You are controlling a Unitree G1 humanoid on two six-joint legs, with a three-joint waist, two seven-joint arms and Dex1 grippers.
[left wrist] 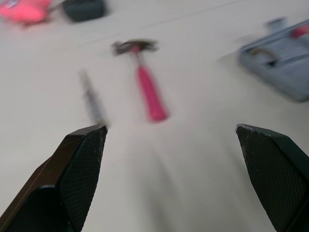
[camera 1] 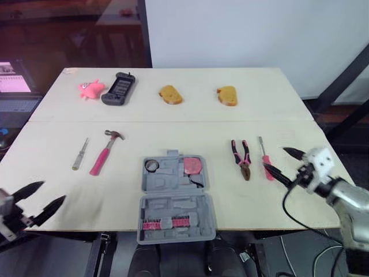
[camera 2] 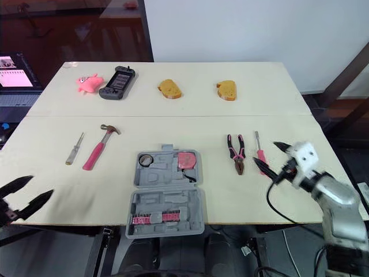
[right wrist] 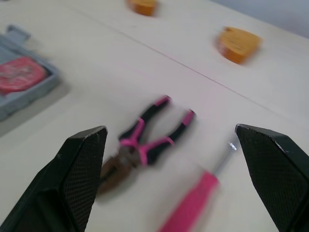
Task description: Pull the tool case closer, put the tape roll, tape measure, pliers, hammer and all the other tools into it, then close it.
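left wrist view: blurred screwdriver (left wrist: pixel 92 100)

Pale table (camera 1: pixel 277 98), open tool case (camera 1: pixel 176 199), hammer (camera 1: pixel 105 151), pliers (camera 1: pixel 241 158), two screwdrivers (camera 1: pixel 80 153) (camera 1: pixel 265 158), pink toy (camera 1: pixel 90 89), black device (camera 1: pixel 119 89), two sponges (camera 1: pixel 170 94) (camera 1: pixel 227 96)

We can read no text, number or brand anywhere. The laptop screen (camera 1: pixel 12 78) beside the table's left edge shows pink and pale blocks, and any writing there is too small for us to make out. The face of the black handheld device (camera 1: pixel 119 88) is likewise too small to read. We find no legible marking on the tape measure (camera 1: pixel 192 165) or the tool case (camera 1: pixel 173 202)
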